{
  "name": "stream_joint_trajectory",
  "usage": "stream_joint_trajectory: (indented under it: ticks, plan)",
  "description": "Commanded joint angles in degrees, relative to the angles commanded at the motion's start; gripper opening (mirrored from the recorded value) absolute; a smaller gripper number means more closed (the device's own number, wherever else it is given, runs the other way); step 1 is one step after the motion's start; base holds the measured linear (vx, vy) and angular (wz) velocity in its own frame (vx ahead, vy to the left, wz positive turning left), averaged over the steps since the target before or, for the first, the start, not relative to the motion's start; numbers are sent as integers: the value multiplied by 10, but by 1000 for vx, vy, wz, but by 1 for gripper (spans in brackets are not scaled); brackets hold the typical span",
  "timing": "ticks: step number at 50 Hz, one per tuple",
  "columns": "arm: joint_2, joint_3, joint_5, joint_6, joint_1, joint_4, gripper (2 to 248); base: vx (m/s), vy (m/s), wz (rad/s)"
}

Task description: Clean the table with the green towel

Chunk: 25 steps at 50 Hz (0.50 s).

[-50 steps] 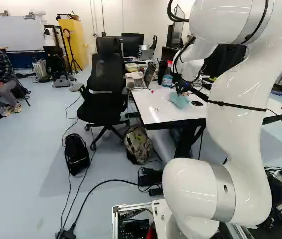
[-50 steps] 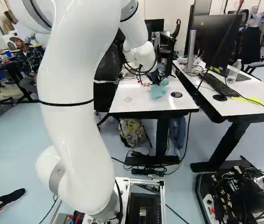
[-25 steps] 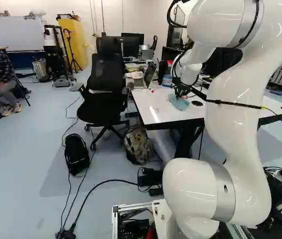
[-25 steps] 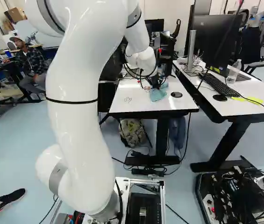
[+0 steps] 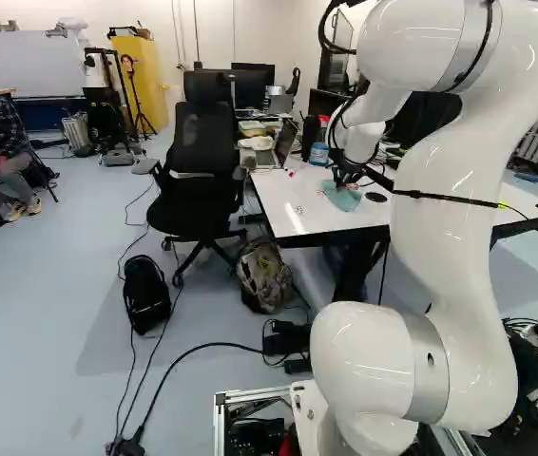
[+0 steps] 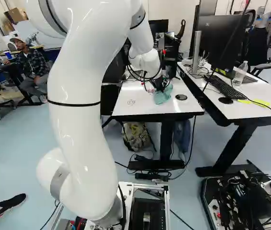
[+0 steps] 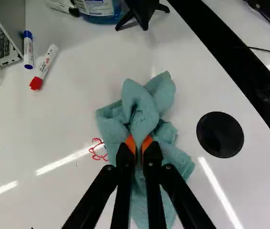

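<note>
In the right base view my gripper (image 6: 161, 87) is low over the white table (image 6: 142, 109), with the green towel (image 6: 163, 97) bunched beneath it. The wrist view shows the gripper (image 7: 139, 145) shut on the towel (image 7: 143, 112); folds rise between the orange pads, and the cloth spreads ahead of and under the fingers. A small red scribble (image 7: 97, 150) is on the tabletop beside the towel. Another faint drawing (image 6: 131, 102) lies nearer the table's left side in the right base view. Whatever is beneath the cloth is hidden.
Red-capped marker (image 7: 44, 67), blue-capped marker (image 7: 28, 49), laptop (image 7: 1, 36) and blue bottle (image 7: 99, 9) stand on the table beyond the towel. A round black disc (image 7: 220, 134) lies beside it. An office chair (image 5: 198, 171) stands at the table's side; a second desk (image 6: 265, 103) adjoins.
The arm has bent slightly, bringing the gripper and the held towel a little down toward the tabletop. Most of this shift came in the first half second. The base has not moved.
</note>
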Motion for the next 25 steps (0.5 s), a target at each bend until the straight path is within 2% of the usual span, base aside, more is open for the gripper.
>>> stream_joint_trajectory:
  ticks: [25]
  plan:
    - [0, 0, -23, 0, 0, 0, 36, 0, 0, 0]
